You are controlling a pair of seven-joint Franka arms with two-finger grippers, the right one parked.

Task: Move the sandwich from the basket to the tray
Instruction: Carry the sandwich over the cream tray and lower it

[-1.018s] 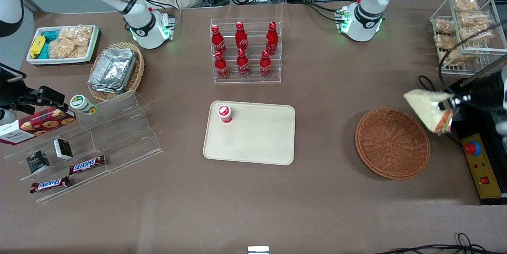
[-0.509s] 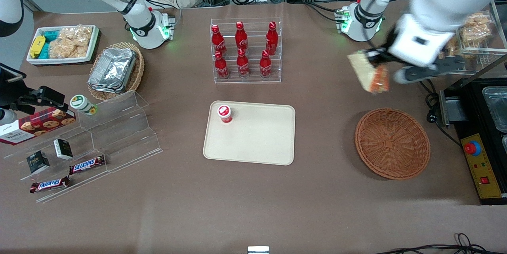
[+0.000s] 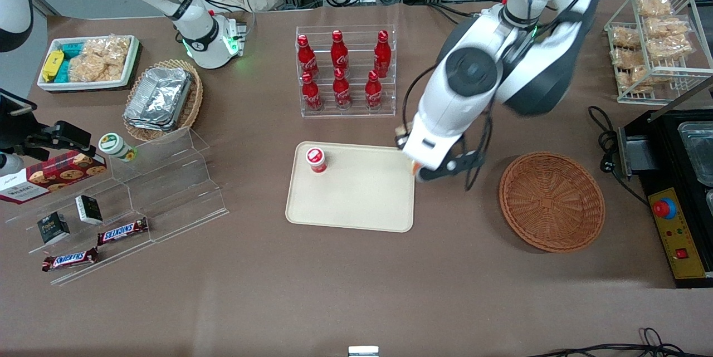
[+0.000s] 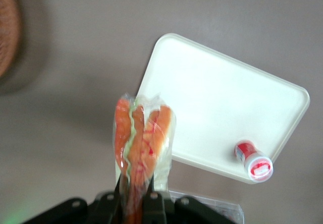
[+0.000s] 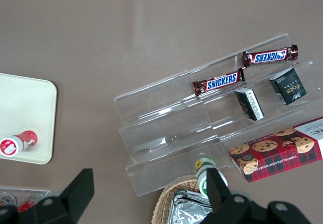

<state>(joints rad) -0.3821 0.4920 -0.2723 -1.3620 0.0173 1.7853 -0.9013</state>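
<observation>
My hand (image 4: 135,196) grips the wrapped sandwich (image 4: 141,143), lifted clear of the wicker basket (image 3: 551,201), above the beige tray's (image 3: 356,201) edge; setting down remains.

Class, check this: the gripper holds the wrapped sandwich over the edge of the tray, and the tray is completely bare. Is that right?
Not quite. The gripper does hold the sandwich over the tray's edge, but the tray isn't bare: a small red-capped bottle stands on it, as the front view shows.
</observation>
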